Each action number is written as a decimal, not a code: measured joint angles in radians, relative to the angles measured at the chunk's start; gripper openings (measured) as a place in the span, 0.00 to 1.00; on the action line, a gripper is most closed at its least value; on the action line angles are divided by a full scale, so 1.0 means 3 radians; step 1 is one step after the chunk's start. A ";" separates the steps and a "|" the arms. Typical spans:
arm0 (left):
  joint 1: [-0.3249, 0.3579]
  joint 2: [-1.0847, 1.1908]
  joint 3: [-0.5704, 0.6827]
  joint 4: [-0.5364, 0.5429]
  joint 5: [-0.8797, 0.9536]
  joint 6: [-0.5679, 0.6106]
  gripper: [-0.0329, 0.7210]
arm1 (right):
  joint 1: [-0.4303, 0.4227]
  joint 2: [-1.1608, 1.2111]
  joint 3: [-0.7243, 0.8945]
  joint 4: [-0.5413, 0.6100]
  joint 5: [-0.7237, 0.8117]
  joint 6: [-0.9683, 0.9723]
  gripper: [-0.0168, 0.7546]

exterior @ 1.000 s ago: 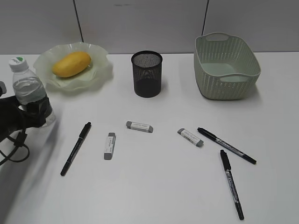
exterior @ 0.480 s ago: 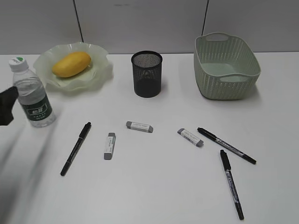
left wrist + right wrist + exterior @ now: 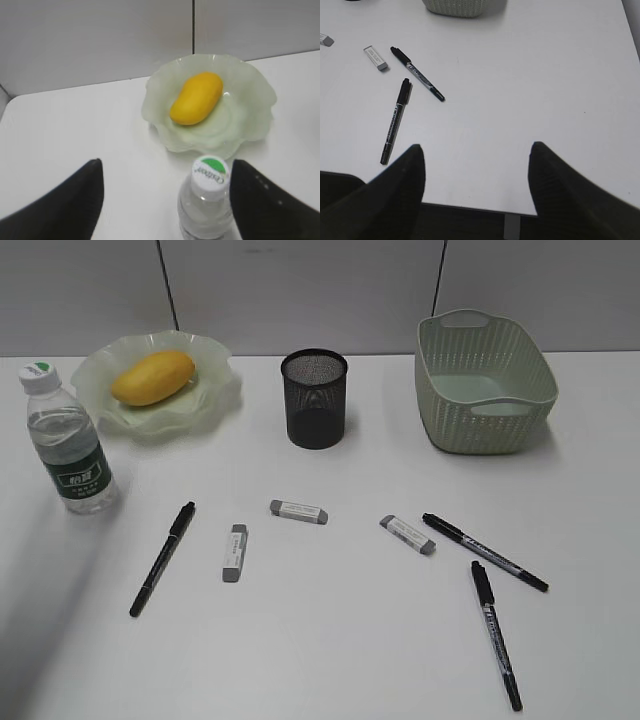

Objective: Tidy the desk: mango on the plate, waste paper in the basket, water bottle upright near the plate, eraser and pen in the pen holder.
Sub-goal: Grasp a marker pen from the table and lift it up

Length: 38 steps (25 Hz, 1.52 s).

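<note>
The mango (image 3: 152, 377) lies on the plate (image 3: 215, 390) at the back left; both also show in the left wrist view, mango (image 3: 196, 97) and plate (image 3: 255, 100). The water bottle (image 3: 68, 440) stands upright in front of the plate. My left gripper (image 3: 165, 169) is open, and the bottle's cap (image 3: 210, 172) stands free just inside its right finger. My right gripper (image 3: 476, 150) is open and empty over the desk's front right edge. Neither gripper shows in the exterior view. The pen holder (image 3: 315, 398) and the basket (image 3: 485, 380) stand at the back. No waste paper is in view.
Three pens lie on the desk: one at the left (image 3: 163, 558) and two at the right (image 3: 485, 551) (image 3: 496, 633). Three erasers (image 3: 235, 552) (image 3: 298, 511) (image 3: 407, 534) lie between them. The right wrist view shows two pens (image 3: 417, 80) (image 3: 396, 120) and an eraser (image 3: 375, 57).
My left gripper has let go of the water bottle and moved up, out of the exterior view. The bottle stays upright in the same spot.
</note>
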 joint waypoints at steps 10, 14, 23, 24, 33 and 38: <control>0.0004 -0.0049 -0.1765 0.0012 0.3073 0.0011 0.82 | 0.0000 0.0000 0.0000 0.0000 0.0000 0.0000 0.69; 0.0006 -0.0432 -0.1513 -0.0004 0.3333 -0.0003 0.81 | 0.0000 0.0000 0.0000 0.0000 0.0000 0.0000 0.69; 0.0013 -0.2234 -0.0549 0.0037 0.3404 -0.0121 0.81 | 0.0000 0.0000 0.0000 0.0004 0.0000 0.0000 0.69; 0.0016 -0.2402 -0.0450 0.0044 0.3404 -0.0140 0.81 | 0.0000 0.0000 0.0000 0.0004 0.0000 0.0000 0.69; 0.0016 -0.3457 0.0366 -0.0030 0.3424 -0.0168 0.81 | 0.0000 0.0000 0.0000 0.0004 0.0000 0.0000 0.69; 0.0016 -0.3859 0.0644 -0.0108 0.3424 -0.0167 0.79 | 0.0000 0.0000 0.0000 0.0004 0.0000 0.0000 0.69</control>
